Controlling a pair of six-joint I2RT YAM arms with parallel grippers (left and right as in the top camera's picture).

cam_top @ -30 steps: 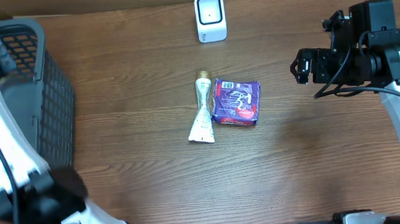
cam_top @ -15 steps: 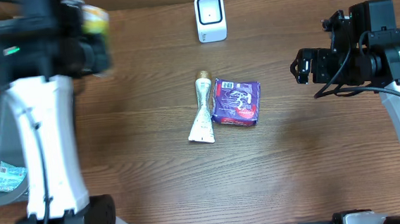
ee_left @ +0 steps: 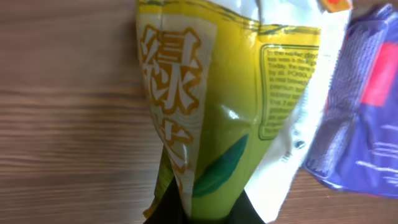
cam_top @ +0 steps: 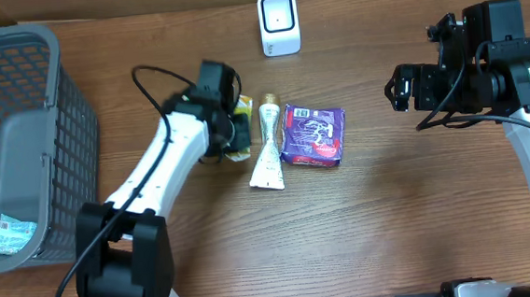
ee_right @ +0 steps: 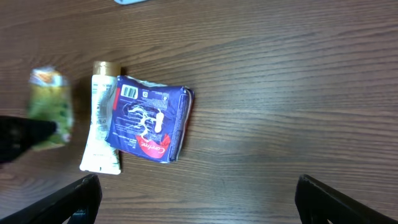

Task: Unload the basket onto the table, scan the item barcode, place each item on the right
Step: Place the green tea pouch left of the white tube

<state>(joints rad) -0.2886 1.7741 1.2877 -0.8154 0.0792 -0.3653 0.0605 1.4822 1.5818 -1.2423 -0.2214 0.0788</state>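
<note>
- The left gripper (cam_top: 229, 134) sits just left of the frame's centre in the overhead view. Its jaws are clamped on the lower end of a green packet (ee_left: 211, 112), and in the left wrist view the dark fingertips pinch it at the bottom edge of the frame.
- The packet's long axis runs away from the fingers, up the wrist frame. In the overhead view it lies roughly up-and-down, low over the table (cam_top: 419, 213).
- No barcode shows on the packet. The wrist view gives only large characters, a leaf and a small text panel, so the code is probably on a hidden face.
- Just right of the packet lie a white tube (cam_top: 266, 148) and, beyond it, a purple packet (cam_top: 313, 134).
- The scanner (cam_top: 279, 23) stands at top centre, up and slightly right of the held packet. The coming move is judged to set the packet down on the table beside the white tube and let go.
- The right gripper (cam_top: 397, 87) hovers at the right edge, jaws spread wide and empty. It is farther from the scanner than the left.
- A grey basket (cam_top: 43, 52) fills the upper left.
</note>
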